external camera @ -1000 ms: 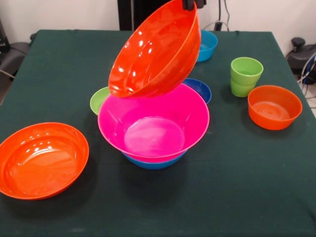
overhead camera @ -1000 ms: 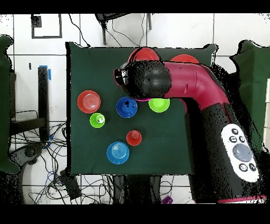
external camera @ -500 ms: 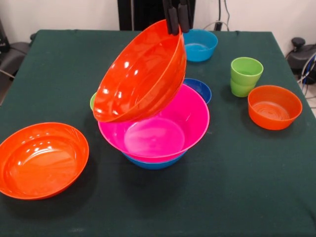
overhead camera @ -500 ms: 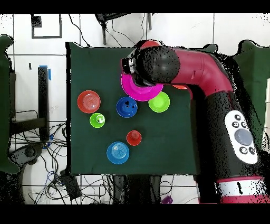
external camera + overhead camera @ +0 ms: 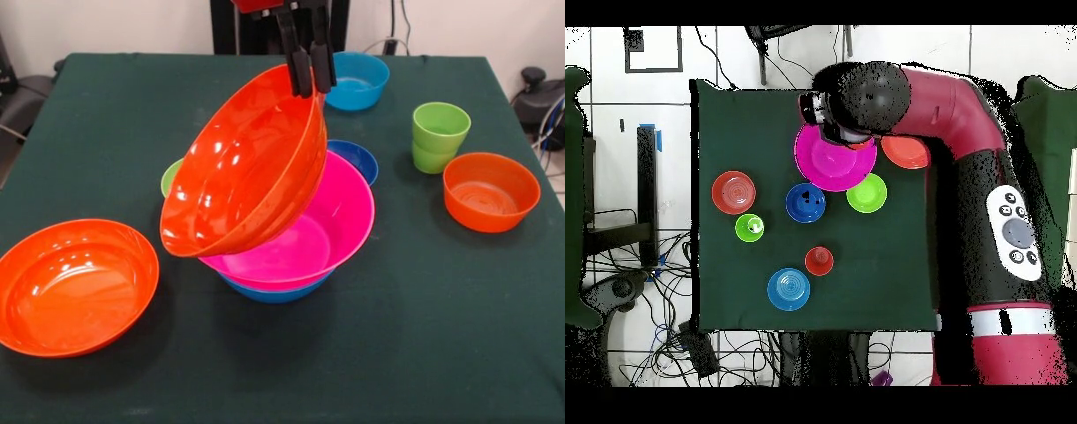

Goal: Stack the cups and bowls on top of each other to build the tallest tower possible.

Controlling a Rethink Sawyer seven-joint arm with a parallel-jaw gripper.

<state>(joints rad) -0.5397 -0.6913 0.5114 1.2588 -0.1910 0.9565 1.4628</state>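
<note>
My gripper (image 5: 312, 83) comes down from the top and is shut on the far rim of a large orange bowl (image 5: 243, 168). The bowl hangs steeply tilted, and its low side hangs in front of the large pink bowl's left rim. The pink bowl sits nested in a large blue bowl (image 5: 274, 291) as a low tower at the table's middle. In the overhead view the arm (image 5: 945, 95) covers the gripper above the pink bowl (image 5: 827, 165). A second large orange bowl (image 5: 75, 287) lies at the near left. Two nested lime green cups (image 5: 439, 135) stand at the right.
A small orange bowl (image 5: 490, 190) is at the right and a light blue bowl (image 5: 357, 81) at the back. A dark blue bowl (image 5: 360, 159) and a lime green bowl (image 5: 171, 178) peek out behind the tower. The overhead view shows an orange cup (image 5: 819, 261).
The gripper has carried the tilted orange bowl lower and nearer the camera, from above the pink bowl down in front of its left side. The other things have not moved.
</note>
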